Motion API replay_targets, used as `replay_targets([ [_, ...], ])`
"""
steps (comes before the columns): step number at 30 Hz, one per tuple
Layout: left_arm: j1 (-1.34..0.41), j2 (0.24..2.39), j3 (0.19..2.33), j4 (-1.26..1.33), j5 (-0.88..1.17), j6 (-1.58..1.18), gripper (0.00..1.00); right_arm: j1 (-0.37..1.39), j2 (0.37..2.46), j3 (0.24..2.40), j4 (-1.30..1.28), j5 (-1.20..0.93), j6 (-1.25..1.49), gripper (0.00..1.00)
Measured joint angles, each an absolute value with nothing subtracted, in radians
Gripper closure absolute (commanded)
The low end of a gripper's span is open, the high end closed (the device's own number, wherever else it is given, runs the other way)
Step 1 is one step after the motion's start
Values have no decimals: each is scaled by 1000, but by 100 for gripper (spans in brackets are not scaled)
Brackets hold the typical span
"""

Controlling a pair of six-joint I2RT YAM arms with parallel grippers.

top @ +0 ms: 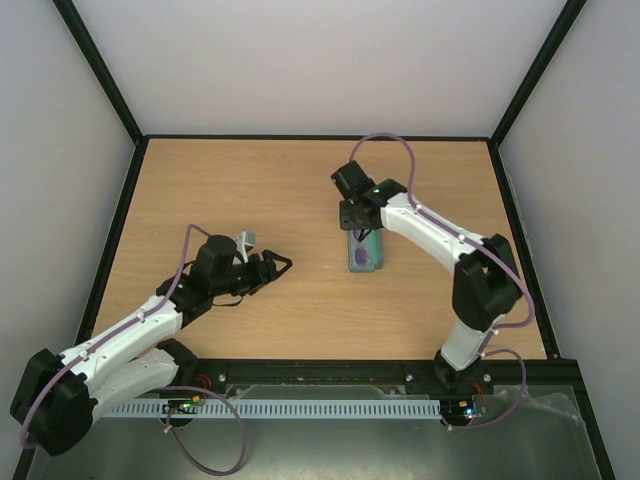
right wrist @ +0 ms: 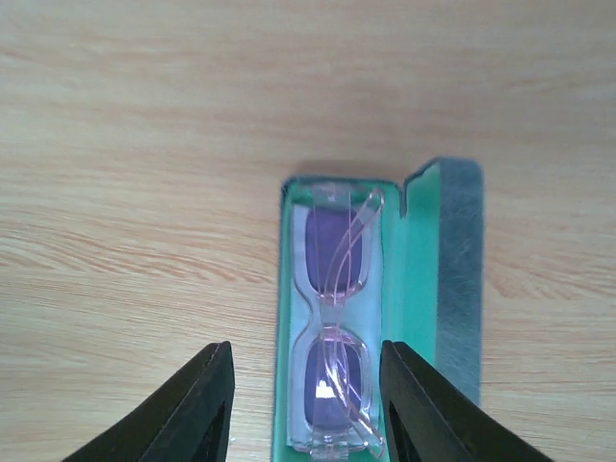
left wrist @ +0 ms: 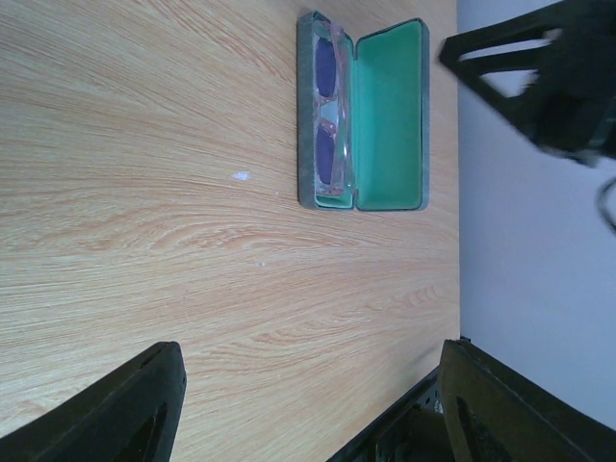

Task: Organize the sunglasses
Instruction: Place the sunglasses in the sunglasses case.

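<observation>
The sunglasses [right wrist: 334, 327], thin pink frame with purple lenses and arms folded, lie inside the open blue-grey case [right wrist: 460, 279] with a green lining, on a light blue cloth [right wrist: 378, 289]. The case stands right of the table's centre [top: 364, 252]. My right gripper [right wrist: 306, 404] is open and empty just above the case, one finger on each side of the glasses, also seen from above [top: 358, 233]. My left gripper [top: 280, 265] is open and empty over bare table to the left of the case. Its wrist view shows the case [left wrist: 390, 115] and the glasses [left wrist: 327, 115] ahead of it.
The wooden table [top: 250, 190] has a black frame rail along its edges and white walls around. The right arm's gripper shows dark at the top right of the left wrist view [left wrist: 549, 77].
</observation>
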State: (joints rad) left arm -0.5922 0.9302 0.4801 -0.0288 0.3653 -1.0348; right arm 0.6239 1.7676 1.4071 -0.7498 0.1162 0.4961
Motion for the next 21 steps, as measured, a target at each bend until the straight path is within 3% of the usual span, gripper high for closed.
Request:
replay_targets([
  [6, -592, 985, 475, 10, 370, -1029, 19, 550, 1595, 1373, -704, 15, 496, 58],
  [10, -593, 1156, 503, 52, 392, -1007, 1, 424, 1483, 1261, -645, -64, 496, 57],
  [16, -595, 1430, 654, 110, 423, -962, 1, 296, 1427, 1126, -587, -155, 496, 58],
  [19, -595, 1549, 730, 213, 464, -954, 10, 247, 1407, 1056, -553, -221, 498, 66],
  [21, -595, 1628, 772, 283, 498, -958, 28, 204, 1396, 1018, -528, -268, 498, 73],
])
